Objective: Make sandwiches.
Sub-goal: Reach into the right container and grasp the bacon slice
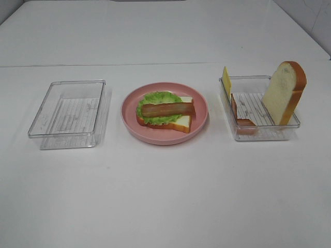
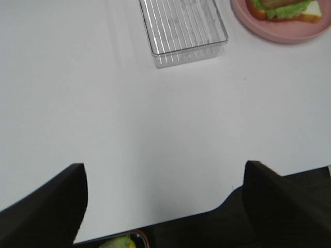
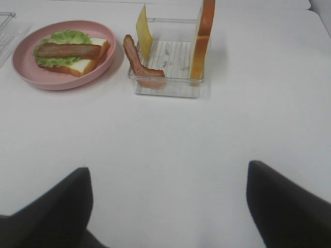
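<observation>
On the pink plate (image 1: 129,117) lies a half-built sandwich (image 1: 164,112): a white bread slice, green lettuce (image 1: 155,98) and a brown bacon strip (image 1: 168,109) on top. The clear tray on the right (image 1: 258,133) holds an upright bread slice (image 1: 283,93), a yellow cheese square (image 1: 226,78) leaning on its wall, and another bacon strip (image 1: 243,118). Neither arm shows in the high view. My left gripper (image 2: 164,168) hangs open over the table near its front edge, nothing between its fingers. My right gripper (image 3: 168,170) is open too, well short of the right tray (image 3: 165,89).
An empty clear tray (image 1: 67,114) stands left of the plate and also shows in the left wrist view (image 2: 182,31). The table's front edge (image 2: 207,214) runs under the left gripper. A small green and yellow object (image 2: 121,242) peeks out below that edge.
</observation>
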`<state>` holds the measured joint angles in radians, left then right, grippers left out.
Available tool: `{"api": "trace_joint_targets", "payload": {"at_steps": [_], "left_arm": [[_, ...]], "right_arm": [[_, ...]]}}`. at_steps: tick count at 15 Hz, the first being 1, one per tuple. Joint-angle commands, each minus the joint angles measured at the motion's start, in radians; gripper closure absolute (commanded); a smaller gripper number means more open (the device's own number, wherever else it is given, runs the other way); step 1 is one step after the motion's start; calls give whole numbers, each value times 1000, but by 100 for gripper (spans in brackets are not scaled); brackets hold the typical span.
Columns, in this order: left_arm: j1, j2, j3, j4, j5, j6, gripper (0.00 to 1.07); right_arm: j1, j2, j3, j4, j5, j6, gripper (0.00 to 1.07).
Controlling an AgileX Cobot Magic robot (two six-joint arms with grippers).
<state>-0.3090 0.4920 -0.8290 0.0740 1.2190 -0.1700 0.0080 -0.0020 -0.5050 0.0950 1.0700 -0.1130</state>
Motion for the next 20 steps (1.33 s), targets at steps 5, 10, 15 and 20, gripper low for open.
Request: {"api": "trace_joint_targets", "payload": {"at_steps": [5, 10, 15, 20], "left_arm": [[-4, -413, 193, -21, -132, 139, 28], [-4, -518, 261, -91, -128, 162, 28], [-4, -521, 331, -112, -175, 187, 28], [-4, -521, 331, -112, -174, 187, 28]], "right_arm": [[-6, -15, 2, 4, -9, -5, 30], [-6, -7, 2, -5, -9, -5, 30], [-6, 173, -8, -20, -23, -5, 30], [-6, 493, -73, -11, -170, -5, 31]]}}
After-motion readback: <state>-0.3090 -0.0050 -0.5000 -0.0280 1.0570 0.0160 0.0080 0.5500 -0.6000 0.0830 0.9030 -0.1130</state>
